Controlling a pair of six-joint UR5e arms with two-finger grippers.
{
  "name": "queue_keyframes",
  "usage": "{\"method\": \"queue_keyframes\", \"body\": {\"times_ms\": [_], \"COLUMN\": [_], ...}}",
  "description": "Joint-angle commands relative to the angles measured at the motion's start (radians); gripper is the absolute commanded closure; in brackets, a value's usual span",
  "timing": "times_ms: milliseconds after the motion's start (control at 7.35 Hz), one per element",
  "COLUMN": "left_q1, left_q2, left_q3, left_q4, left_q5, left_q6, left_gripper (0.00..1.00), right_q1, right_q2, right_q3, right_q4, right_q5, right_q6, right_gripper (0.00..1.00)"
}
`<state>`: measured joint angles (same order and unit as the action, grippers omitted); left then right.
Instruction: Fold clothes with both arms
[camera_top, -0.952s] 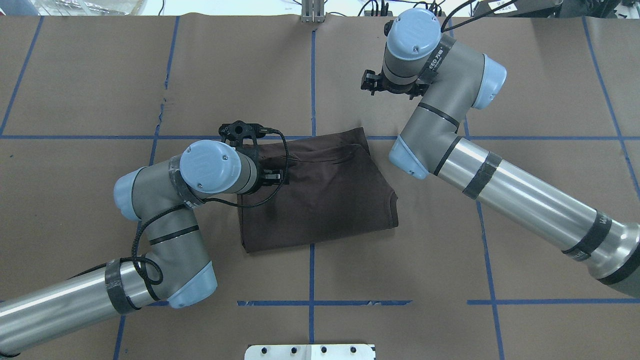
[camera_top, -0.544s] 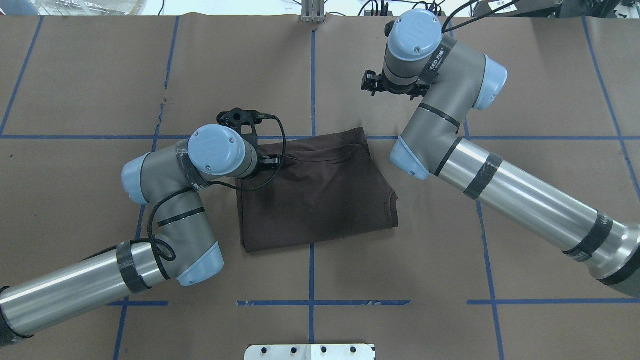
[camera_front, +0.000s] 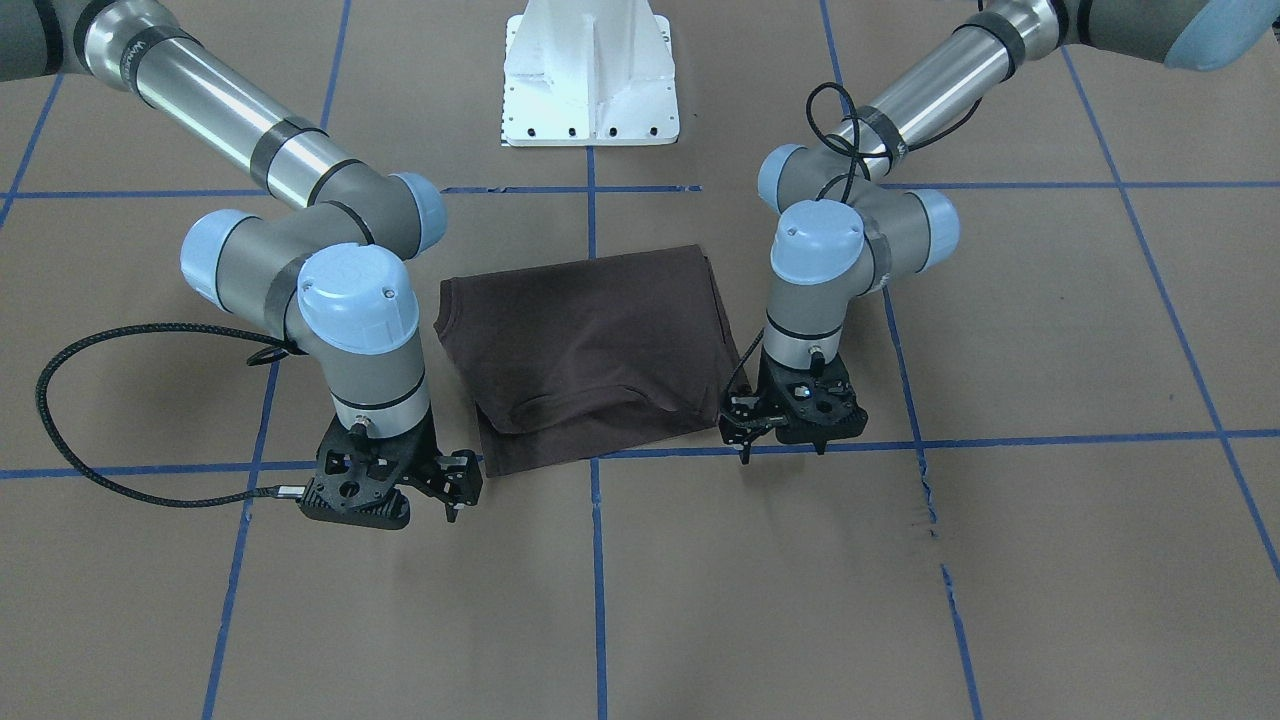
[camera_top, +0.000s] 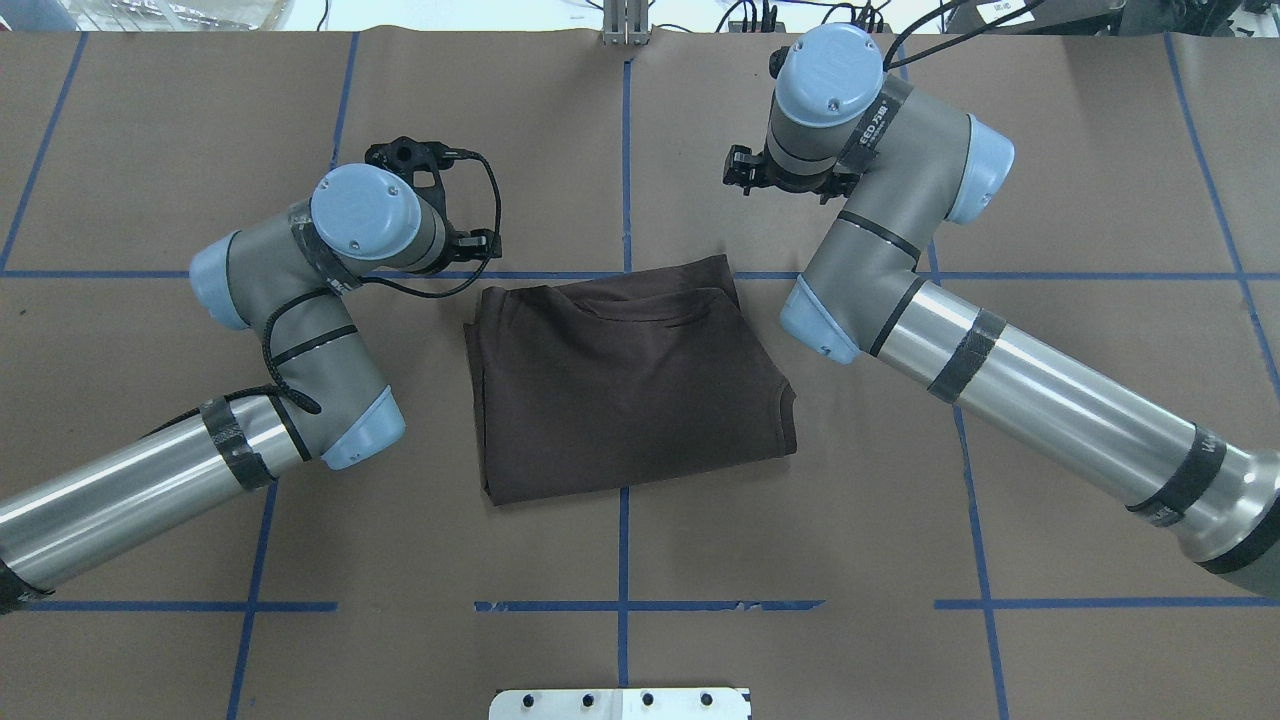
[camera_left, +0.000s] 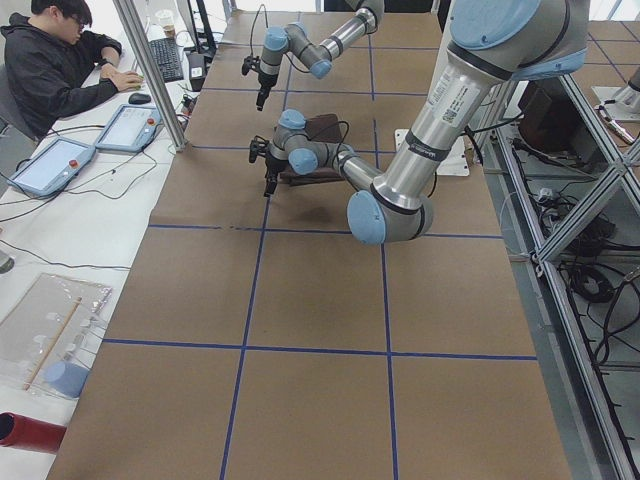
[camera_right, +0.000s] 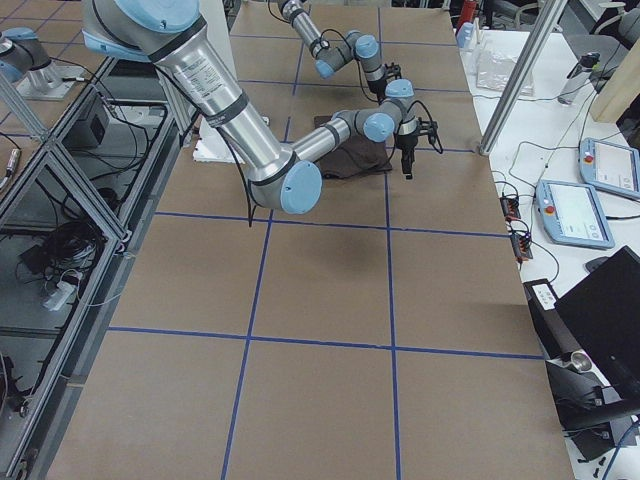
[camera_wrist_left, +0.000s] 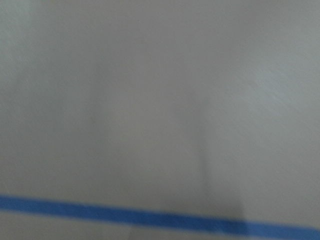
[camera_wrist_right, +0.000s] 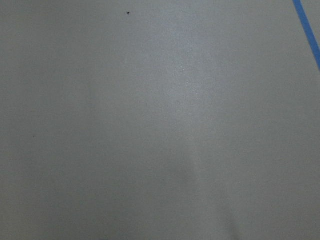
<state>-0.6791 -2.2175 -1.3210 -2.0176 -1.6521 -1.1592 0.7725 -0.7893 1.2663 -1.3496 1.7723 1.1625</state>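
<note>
The dark brown T-shirt (camera_top: 630, 385) lies folded into a rough rectangle at the table's middle, one sleeve edge on its right side. It also shows in the front-facing view (camera_front: 590, 340). My left gripper (camera_front: 745, 455) hangs just off the shirt's far left corner, apart from it, pointing down at the paper. Under its wrist in the overhead view, only a black part (camera_top: 482, 242) shows. My right gripper (camera_front: 455, 510) hangs beyond the shirt's far right corner, over bare paper (camera_top: 742, 168). Each holds nothing. Both wrist views show only blurred paper.
Brown paper with blue tape lines (camera_top: 623, 560) covers the table. The white pedestal base (camera_front: 590, 90) stands at the robot's edge. In the exterior left view an operator (camera_left: 50, 60) sits at a side desk with tablets (camera_left: 50, 165).
My left arm has moved off the shirt's far left part and swung away to the left and farther out. The shirt's left edge now shows uncovered. The right arm has barely moved.
</note>
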Motion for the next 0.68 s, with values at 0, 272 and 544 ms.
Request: {"method": "queue_keyframes", "body": {"times_ms": [0,272,544], "left_q1": [-0.017,0.019,0.049], "left_q2": [-0.030,-0.051,-0.077], "left_q3": [0.008,-0.013,-0.014], "left_q4": [-0.073,-0.072,-0.060], "left_q5": [-0.009,-0.009,-0.009], "left_q6": [0.014,-0.165,-0.279], "left_gripper": [0.00,0.10,0.53], "right_q1": [-0.002,-0.002,-0.004], "right_q2": [-0.002,-0.002,-0.002], "right_q3": [0.001,0.001,0.001], "right_q4": [0.001,0.001,0.003], "right_q5": [-0.001,0.001,-0.001], "right_q6": [0.000,0.006,0.003], "right_gripper": [0.00,0.00,0.00]}}
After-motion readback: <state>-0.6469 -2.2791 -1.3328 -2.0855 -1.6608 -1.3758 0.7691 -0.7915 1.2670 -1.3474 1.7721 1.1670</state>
